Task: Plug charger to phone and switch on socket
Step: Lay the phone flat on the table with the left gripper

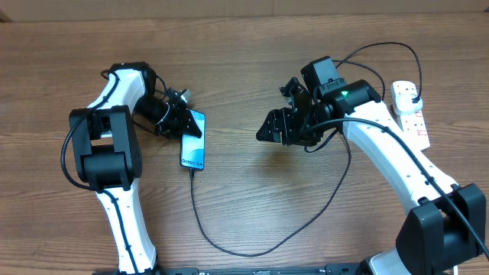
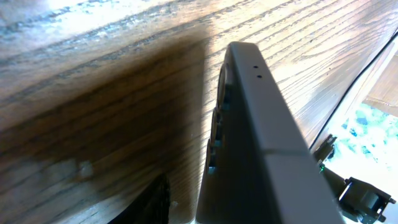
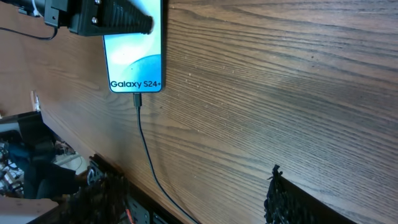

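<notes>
The phone [image 1: 193,141] is tilted up off the table between my left gripper's fingers, its light blue screen reading "Galaxy S24+" [image 3: 134,56]. The charger's thin black cable [image 1: 229,246] has its connector tip [image 3: 137,99] in the phone's bottom end. From there it loops along the table's near side and up to the white socket [image 1: 410,114] at the far right. My left gripper [image 1: 179,122] sits at the phone's top end, slightly open. One dark finger [image 2: 155,199] stands apart from the phone's edge [image 2: 261,143], with wood showing between. My right gripper [image 1: 273,126] hovers open mid-table, holding nothing.
A thin black cable loops from the socket at the back right. The cable loop [image 1: 340,179] passes under my right arm. The table's near edge [image 3: 124,186] lies just below the phone in the right wrist view, with dark clutter beyond it.
</notes>
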You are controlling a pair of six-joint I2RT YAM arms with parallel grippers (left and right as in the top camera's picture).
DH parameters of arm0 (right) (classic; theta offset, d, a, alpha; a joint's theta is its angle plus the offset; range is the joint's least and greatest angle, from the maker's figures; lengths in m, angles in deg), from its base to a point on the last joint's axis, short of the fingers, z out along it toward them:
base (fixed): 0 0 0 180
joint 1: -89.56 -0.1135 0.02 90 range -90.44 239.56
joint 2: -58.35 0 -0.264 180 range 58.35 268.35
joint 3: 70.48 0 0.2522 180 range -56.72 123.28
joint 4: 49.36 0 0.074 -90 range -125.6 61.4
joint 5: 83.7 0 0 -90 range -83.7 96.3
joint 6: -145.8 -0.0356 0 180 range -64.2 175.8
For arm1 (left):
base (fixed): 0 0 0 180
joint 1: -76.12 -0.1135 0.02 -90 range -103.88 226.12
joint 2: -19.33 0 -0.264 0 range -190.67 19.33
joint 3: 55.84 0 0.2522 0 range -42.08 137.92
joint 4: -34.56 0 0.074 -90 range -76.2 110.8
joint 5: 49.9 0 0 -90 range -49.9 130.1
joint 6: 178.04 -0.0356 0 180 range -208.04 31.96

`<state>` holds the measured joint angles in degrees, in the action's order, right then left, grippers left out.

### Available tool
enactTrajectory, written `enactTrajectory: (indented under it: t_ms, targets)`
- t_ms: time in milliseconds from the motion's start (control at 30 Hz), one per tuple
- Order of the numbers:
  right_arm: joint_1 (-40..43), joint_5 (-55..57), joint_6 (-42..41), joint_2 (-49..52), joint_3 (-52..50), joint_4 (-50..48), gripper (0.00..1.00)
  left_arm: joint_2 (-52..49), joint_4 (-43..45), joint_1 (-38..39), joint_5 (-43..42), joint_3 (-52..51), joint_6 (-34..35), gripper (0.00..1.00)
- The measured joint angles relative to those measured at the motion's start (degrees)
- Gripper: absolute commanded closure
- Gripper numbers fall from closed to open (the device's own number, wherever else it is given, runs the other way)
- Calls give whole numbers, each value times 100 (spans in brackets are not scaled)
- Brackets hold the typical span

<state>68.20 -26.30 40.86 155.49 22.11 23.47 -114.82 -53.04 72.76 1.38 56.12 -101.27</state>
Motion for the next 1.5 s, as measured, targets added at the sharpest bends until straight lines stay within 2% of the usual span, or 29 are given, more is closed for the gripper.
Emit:
enactTrajectory:
  t_ms: [300, 700, 1033, 1500]
  targets:
    - [0, 4, 0, 0, 0, 9, 24, 0, -20, 0, -7, 0, 20, 55]
    - [0, 7, 0, 0, 0, 9, 25, 0, -28, 0, -39, 0, 87, 62]
    - [0, 7, 0, 0, 0, 15, 24, 0, -39, 0, 83, 7, 144, 55]
    - [0, 7, -2, 0, 0, 13, 24, 63, -192, 74, 754, 162, 743, 45]
